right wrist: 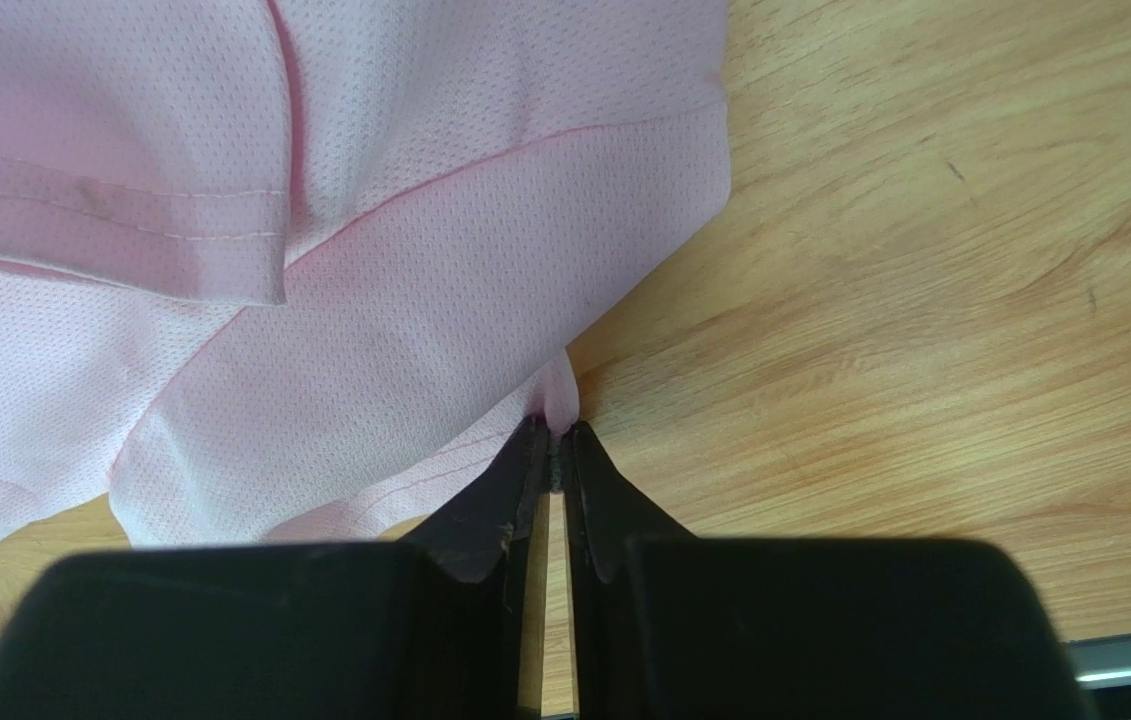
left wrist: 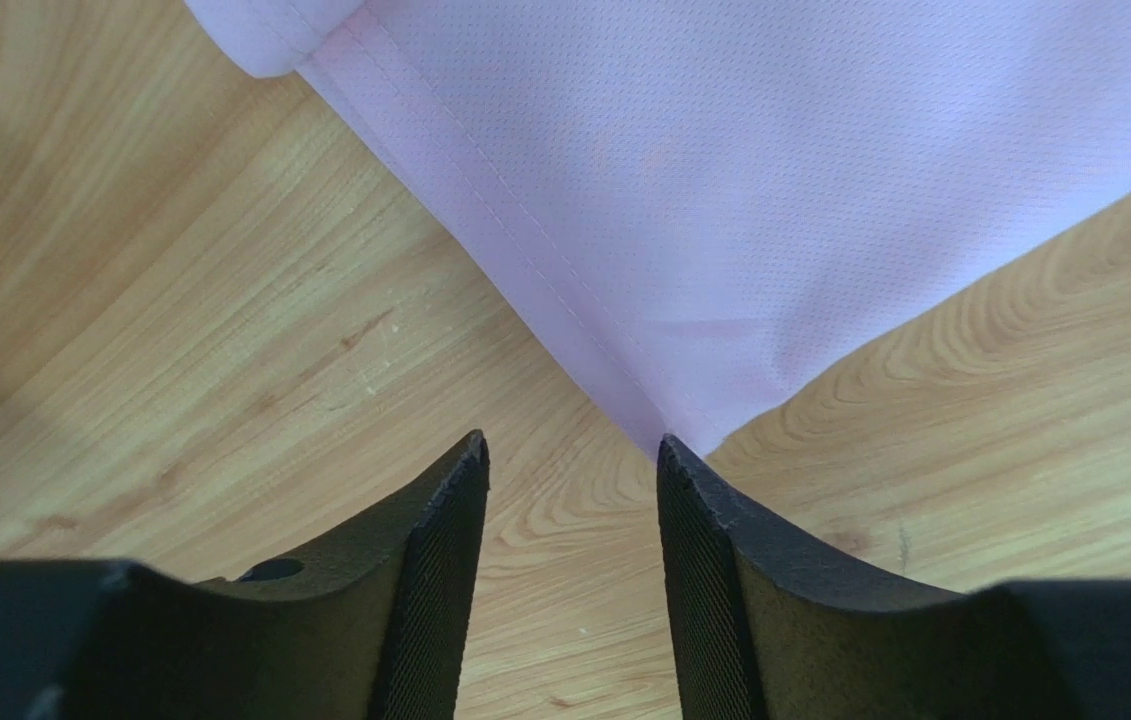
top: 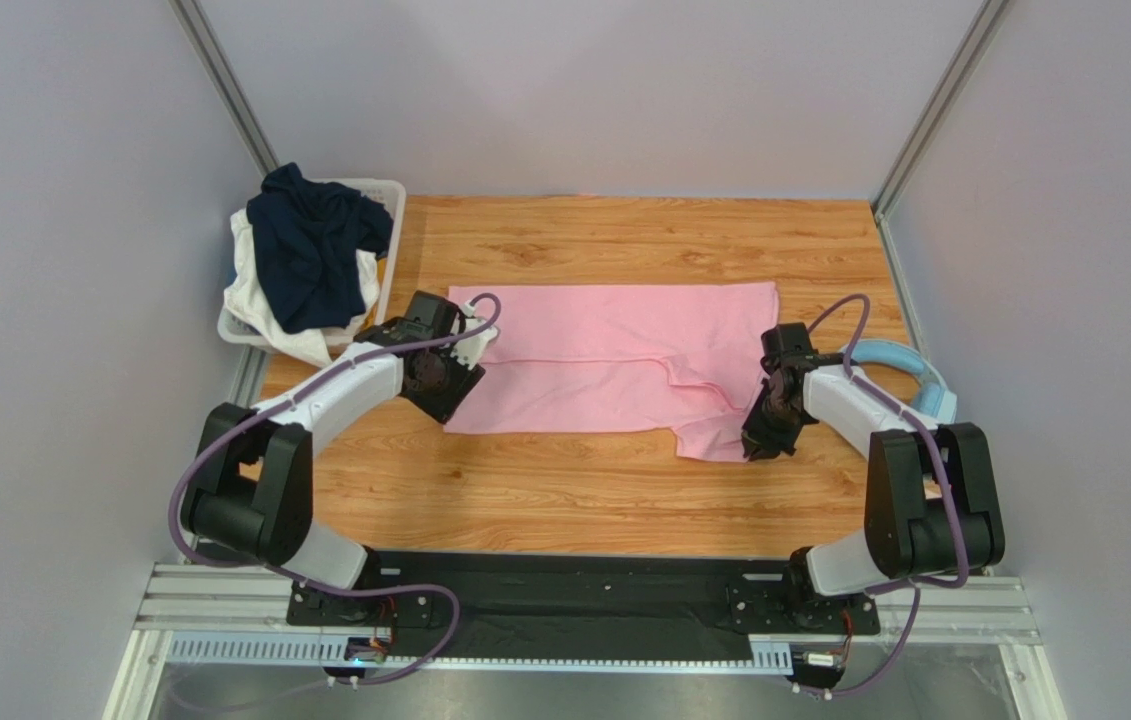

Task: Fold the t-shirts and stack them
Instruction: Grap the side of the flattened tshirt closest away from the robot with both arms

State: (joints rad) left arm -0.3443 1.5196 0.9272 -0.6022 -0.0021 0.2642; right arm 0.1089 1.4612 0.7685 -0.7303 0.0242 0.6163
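1. Pink shirt (top: 609, 360) lies flat on the table (top: 571, 495), long axis running left to right between both arms.
2. Right gripper (right wrist: 556, 438) pinches its near right corner.
3. Left gripper (left wrist: 571, 450) gapes empty, with the shirt corner just ahead.

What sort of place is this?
Probably a lab test cell, not a home: plain grey panel walls close in a wooden table, and an aluminium mounting rail runs along its near edge.
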